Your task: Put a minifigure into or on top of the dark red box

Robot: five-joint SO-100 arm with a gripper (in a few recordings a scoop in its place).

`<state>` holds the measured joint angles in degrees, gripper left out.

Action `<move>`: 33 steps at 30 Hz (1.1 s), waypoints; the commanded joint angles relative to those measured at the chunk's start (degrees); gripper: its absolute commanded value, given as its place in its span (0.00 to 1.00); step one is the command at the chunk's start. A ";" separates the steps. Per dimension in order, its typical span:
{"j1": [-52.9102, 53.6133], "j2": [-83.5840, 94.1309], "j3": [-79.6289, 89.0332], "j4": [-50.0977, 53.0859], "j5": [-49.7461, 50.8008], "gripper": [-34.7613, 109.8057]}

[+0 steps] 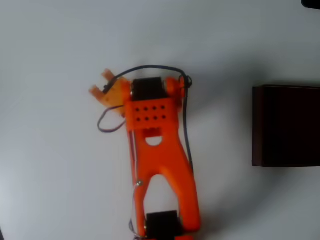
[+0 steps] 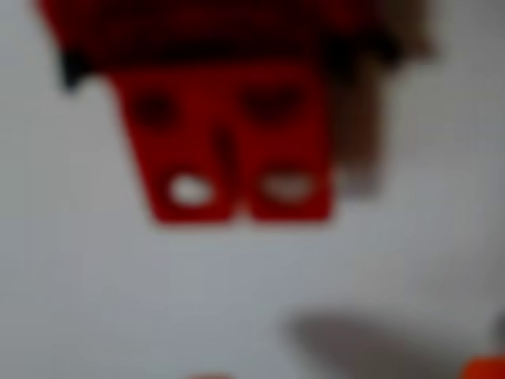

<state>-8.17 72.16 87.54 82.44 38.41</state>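
Minifigure (image 2: 229, 134) first: in the wrist view it takes up the upper half of the picture, bright red and badly out of focus, its two legs pointing toward six o'clock with a pale spot on each foot. It seems to lie flat on the pale tabletop (image 2: 95, 300), a soft shadow at its three o'clock side. That close blur is itself telling — the camera on the wrist is very near the toy, so the arm is probably low over it for a pickup.

In the overhead view the orange gripper (image 1: 106, 88) sits beneath the arm's perforated wrist block, its fingers (image 1: 108, 76) pointing down. They look slightly parted in the wrist view, though the picture is too soft to be sure (nothing red shows between them there). I judge the toy not yet grasped.

The dark red box (image 1: 286, 125) rests at the three o'clock edge of the overhead view, well apart from the gripper — so once the toy is held, a long swing toward three o'clock is still ahead.
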 commanded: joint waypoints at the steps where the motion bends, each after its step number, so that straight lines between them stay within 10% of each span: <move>1: -1.32 4.39 1.05 0.97 2.64 0.34; 33: -6.68 2.37 4.13 -5.80 4.57 0.35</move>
<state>-14.77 73.56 91.14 76.73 43.33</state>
